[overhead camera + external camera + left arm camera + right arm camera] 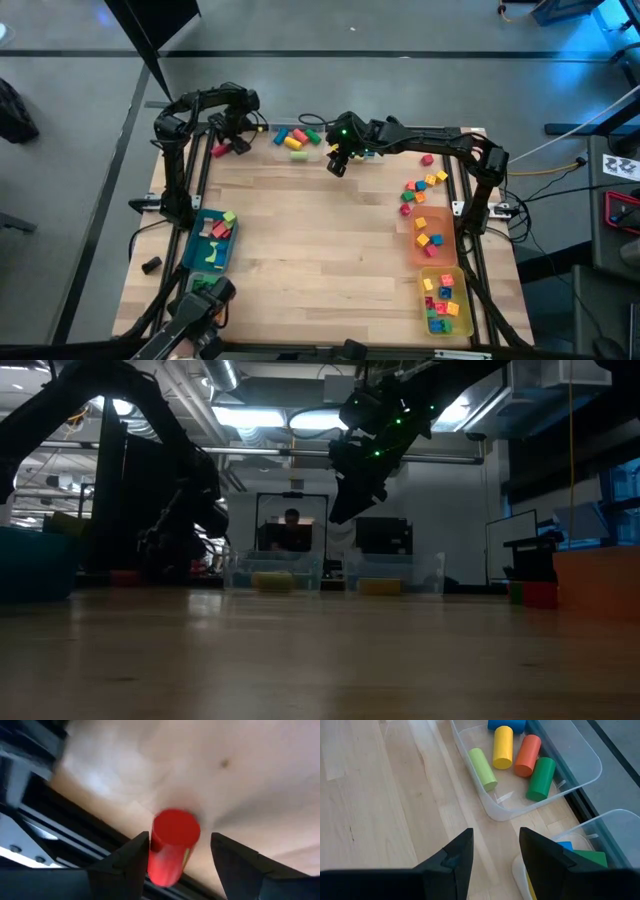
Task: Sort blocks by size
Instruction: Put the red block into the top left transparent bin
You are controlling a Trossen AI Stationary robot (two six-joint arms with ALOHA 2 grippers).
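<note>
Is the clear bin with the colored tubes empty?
No. The clear bin holds yellow, orange, and two green cylinders, plus something blue.

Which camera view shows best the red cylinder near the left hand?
The left wrist view: the red cylinder lies large between the open left hand's fingers, near the table edge. The high view shows it small. The low and right wrist views do not show it clearly.

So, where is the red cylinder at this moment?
In the left wrist view the red cylinder lies on the wood between the open left tool fingers; the high view places it at the table's far left edge, beside the frame rail.
</note>
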